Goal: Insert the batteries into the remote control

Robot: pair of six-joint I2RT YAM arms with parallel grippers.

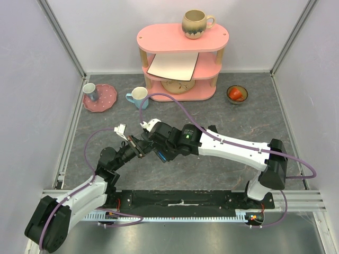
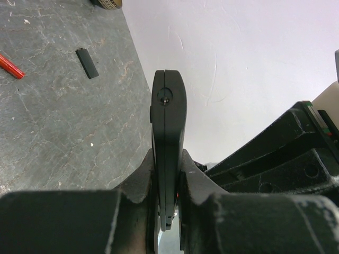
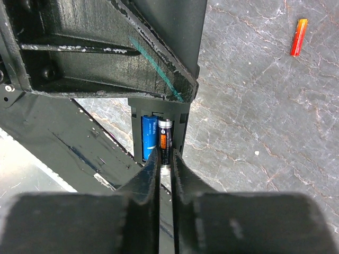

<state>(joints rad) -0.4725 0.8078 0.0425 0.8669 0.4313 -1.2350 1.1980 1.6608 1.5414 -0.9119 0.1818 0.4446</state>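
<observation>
- Left gripper [image 2: 168, 174]: the jaws are pinching the remote control [image 2: 168, 116] by its lower end. It is held edge-on and lifted clear of the tabletop [image 2: 63, 132]. You are using this arm as a vise, so the open battery bay faces the other arm.
- Left of the remote, well apart from it, the battery cover [image 2: 87, 63] lies flat on the tabletop. It is off, which is why the bay is reachable. My judgement is that it goes on last.
- In the overhead view the two wrists meet near the middle of the tabletop, just in front of the arm bases. All the work happens in that one spot.
- Bay contents, from the right wrist view: the blue battery [image 3: 148, 140] sits in the left slot and looks fully seated.
- Just beside it, touching or nearly so, the black-and-orange battery [image 3: 165, 135] lies in the right slot.
- Right gripper [image 3: 164, 157]: the jaws are closed to a narrow slit on the near end of the black-and-orange battery. They appear to press on it, probably guiding it down into its slot. Whether it is fully seated cannot be told, because the fingertips hide that end.
- Judgement: this is the second cell going in, so the loading is well along. If you ease off before the end is home, the cell could spring out.
- Far right: a red-and-orange battery [image 3: 298, 37] lies loose on the tabletop, well apart from the remote and not needed for this step.
</observation>
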